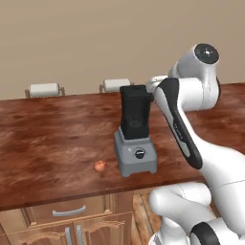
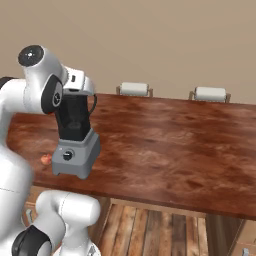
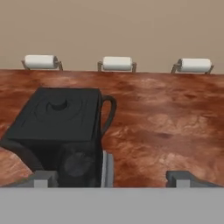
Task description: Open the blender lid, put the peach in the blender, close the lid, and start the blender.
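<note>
Your pincer (image 3: 112, 178) stands wide open with nothing between its fingertips (image 3: 43, 178), which rise at the bottom of the hand view; it hovers high beside the top of the blender (image 1: 135, 139), on the side away from the peach. In the hand view the left fingertip sits just in front of the jar's near face, the right one over bare wood. You can see the blender lid (image 3: 59, 113) on the jar, flat and black with its little raised centre, closing the top. The jar's handle (image 3: 109, 111) curves out on the right in that view. The blender stands upright on the worktop (image 1: 48, 139) near its front edge, grey base down, the round black knob (image 1: 139, 154) facing the base cameras. The peach (image 1: 99, 166) lies on the worktop just beside the blender's base, to its left in the left base view, apart from it. Along the far edge of the worktop you have white-backed stools (image 3: 117, 63) in a row, and drawer fronts (image 1: 69, 209) show under the near edge
</note>
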{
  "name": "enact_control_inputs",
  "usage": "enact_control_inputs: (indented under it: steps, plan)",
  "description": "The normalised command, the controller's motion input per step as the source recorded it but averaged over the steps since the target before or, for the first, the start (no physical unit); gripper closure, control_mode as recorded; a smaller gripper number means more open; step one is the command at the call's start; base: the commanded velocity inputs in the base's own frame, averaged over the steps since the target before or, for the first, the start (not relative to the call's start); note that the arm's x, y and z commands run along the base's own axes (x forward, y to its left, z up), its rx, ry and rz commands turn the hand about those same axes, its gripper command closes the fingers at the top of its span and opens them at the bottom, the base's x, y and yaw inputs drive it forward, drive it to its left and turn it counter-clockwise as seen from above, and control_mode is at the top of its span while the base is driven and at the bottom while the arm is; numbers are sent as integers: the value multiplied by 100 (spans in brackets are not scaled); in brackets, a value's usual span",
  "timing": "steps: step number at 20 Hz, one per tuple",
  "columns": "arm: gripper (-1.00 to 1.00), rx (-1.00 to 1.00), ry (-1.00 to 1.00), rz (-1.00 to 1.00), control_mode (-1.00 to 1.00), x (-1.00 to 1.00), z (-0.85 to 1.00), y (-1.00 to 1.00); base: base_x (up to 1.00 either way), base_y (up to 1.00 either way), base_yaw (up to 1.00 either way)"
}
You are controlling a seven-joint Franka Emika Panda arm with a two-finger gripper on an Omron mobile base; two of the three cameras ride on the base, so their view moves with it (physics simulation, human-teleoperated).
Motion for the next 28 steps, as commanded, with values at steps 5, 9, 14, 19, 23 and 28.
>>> enact_control_inputs:
  steps: [5, 9, 14, 19, 23, 28]
  plan:
    - [-100, 0, -7, 0, -100, 9, 64, 38, 0, 0, 0]
    - [-100, -2, 5, 0, -100, 28, 3, 42, 0, 0, 0]
    - [-100, -7, 8, -2, -100, 31, -27, 33, 0, 0, 0]
    - [-100, 0, 15, 0, -100, 52, -27, 7, 0, 0, 0]
    - [-100, 7, 12, 1, -100, 38, -28, -5, 0, 0, 0]
    - [-100, 3, 9, 1, -100, 22, -9, 0, 0, 0, 0]
